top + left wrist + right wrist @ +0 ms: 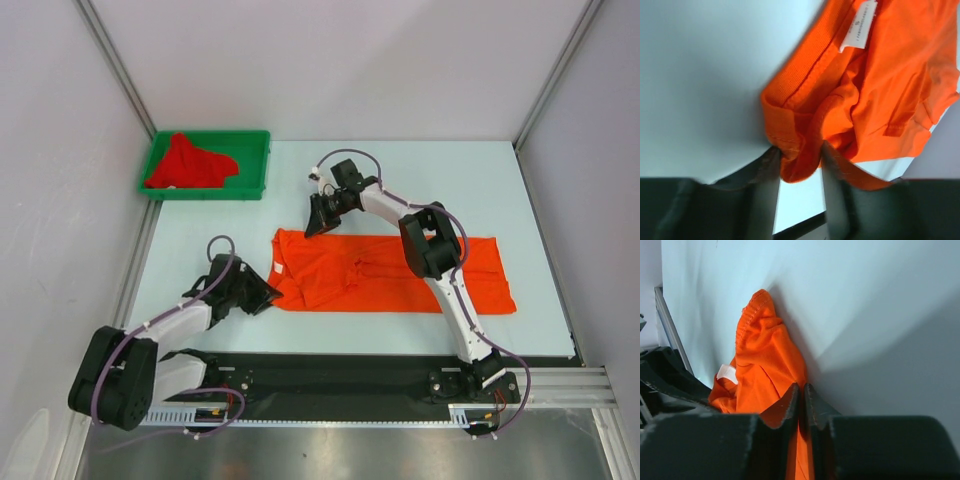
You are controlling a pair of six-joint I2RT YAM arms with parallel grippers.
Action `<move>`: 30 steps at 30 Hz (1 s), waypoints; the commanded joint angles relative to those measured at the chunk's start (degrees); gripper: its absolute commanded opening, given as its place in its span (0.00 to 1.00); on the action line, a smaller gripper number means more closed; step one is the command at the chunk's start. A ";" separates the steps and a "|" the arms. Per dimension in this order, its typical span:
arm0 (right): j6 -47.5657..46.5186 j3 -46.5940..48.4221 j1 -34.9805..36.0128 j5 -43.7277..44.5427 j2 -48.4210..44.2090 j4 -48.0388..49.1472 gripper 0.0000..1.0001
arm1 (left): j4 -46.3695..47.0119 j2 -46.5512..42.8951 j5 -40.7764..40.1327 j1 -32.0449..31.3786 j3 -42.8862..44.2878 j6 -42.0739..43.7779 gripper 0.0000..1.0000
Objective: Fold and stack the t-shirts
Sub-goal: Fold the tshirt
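Note:
The orange t-shirt (390, 270) lies spread across the middle of the table. My left gripper (262, 295) is at its left edge. In the left wrist view (800, 155) its fingers are closed on a bunched fold of orange cloth (800, 160), with the white neck label (859, 27) above. My right gripper (318, 222) is at the shirt's far left corner. In the right wrist view (802, 386) its jaws are pinched shut on a thin fold of the orange cloth (765, 360). The red t-shirt (190, 163) lies crumpled in the green tray (255, 140).
The green tray stands at the far left of the table. Grey walls and metal frame posts (115, 60) surround the table. A black rail (330, 375) runs along the near edge by the arm bases.

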 commanded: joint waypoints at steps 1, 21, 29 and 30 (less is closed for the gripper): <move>0.57 0.31 0.04 1.65 1.04 0.36 0.12 | -3.96 3.14 -6.13 0.29 -0.01 2.50 0.36; 15.07 6.71 -11.47 15.19 3.31 14.78 0.00 | -10.82 38.98 -19.40 0.29 48.84 23.24 0.00; 23.23 19.98 -15.34 18.18 11.93 21.19 0.00 | -12.23 60.17 -19.41 0.91 78.81 28.43 0.00; 23.86 21.04 -15.78 18.27 12.81 21.98 0.00 | -12.31 63.40 -19.40 1.08 81.01 28.34 0.00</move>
